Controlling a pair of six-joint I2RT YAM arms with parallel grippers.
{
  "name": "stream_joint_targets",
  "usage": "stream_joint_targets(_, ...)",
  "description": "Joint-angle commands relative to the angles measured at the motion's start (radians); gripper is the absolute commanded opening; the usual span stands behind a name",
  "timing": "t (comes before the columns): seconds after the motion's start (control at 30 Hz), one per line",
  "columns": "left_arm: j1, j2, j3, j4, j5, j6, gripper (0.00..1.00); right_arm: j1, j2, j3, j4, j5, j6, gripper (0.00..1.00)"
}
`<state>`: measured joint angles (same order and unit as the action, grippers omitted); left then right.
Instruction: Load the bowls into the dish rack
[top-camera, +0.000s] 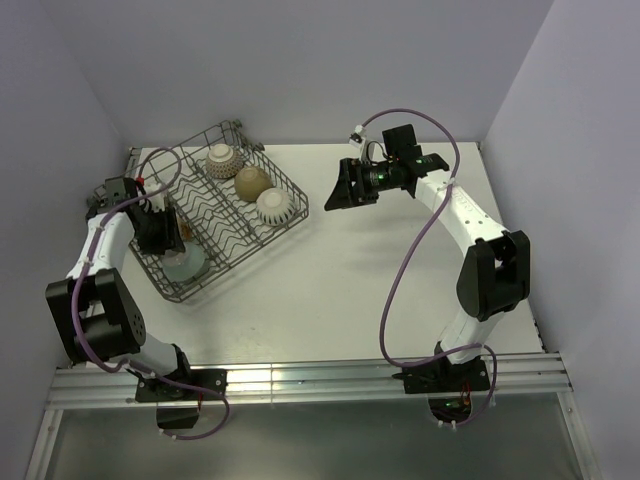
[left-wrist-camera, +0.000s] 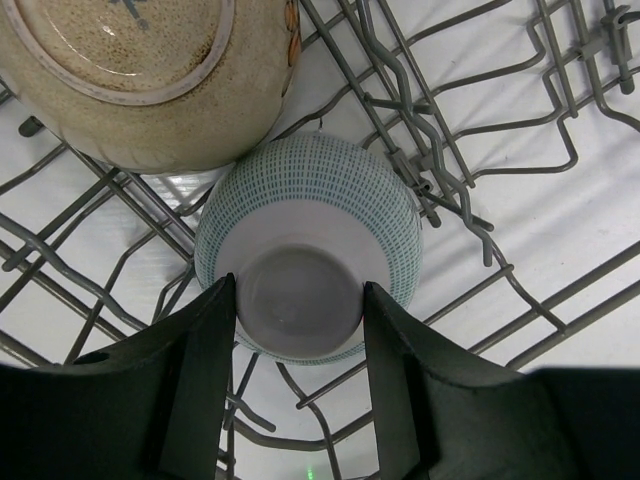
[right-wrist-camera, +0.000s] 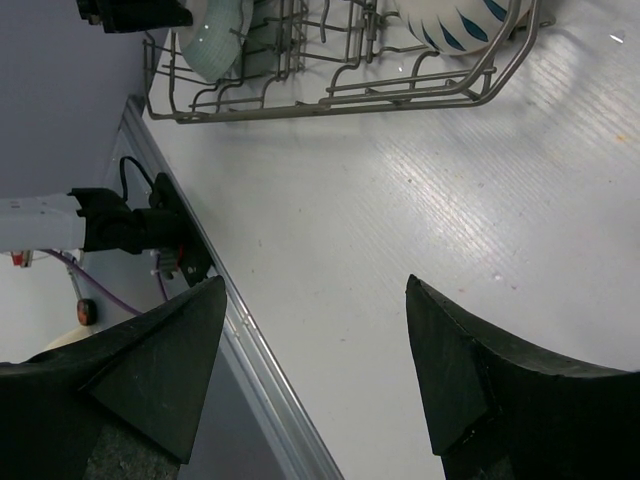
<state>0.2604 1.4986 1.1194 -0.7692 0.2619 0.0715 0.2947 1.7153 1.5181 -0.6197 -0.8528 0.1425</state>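
The grey wire dish rack (top-camera: 262, 236) sits at the table's left; its wires fill the left wrist view (left-wrist-camera: 520, 120). In it a teal-patterned bowl (left-wrist-camera: 310, 200) lies bottom-up, also seen from above (top-camera: 188, 264). My left gripper (left-wrist-camera: 300, 320) is closed on this bowl's foot ring, one finger touching each side. A speckled brown bowl (left-wrist-camera: 140, 80) leans just beyond it. Three more bowls stand in the rack's far row: white ribbed (top-camera: 221, 157), tan (top-camera: 251, 182) and white patterned (top-camera: 274, 205). My right gripper (top-camera: 340, 190) is open and empty over bare table (right-wrist-camera: 315, 290).
The right wrist view shows the rack's near side (right-wrist-camera: 330, 95), the teal bowl (right-wrist-camera: 215, 40) and a white bowl with blue marks (right-wrist-camera: 460, 25). The table's front rail (top-camera: 300, 380) runs along the near edge. Grey walls close in the left, back and right.
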Motion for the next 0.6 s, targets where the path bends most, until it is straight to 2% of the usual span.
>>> stream_joint_targets(0.0, -0.009, -0.003, -0.01, 0.077, -0.02, -0.024, 0.0, 0.003, -0.043, -0.01, -0.003, 0.005, -0.018, 0.79)
stream_joint_targets(0.57, -0.07, 0.028, -0.078, 0.143, -0.118, -0.035, 0.0, 0.003, -0.048, -0.027, 0.005, 0.006, -0.017, 0.8)
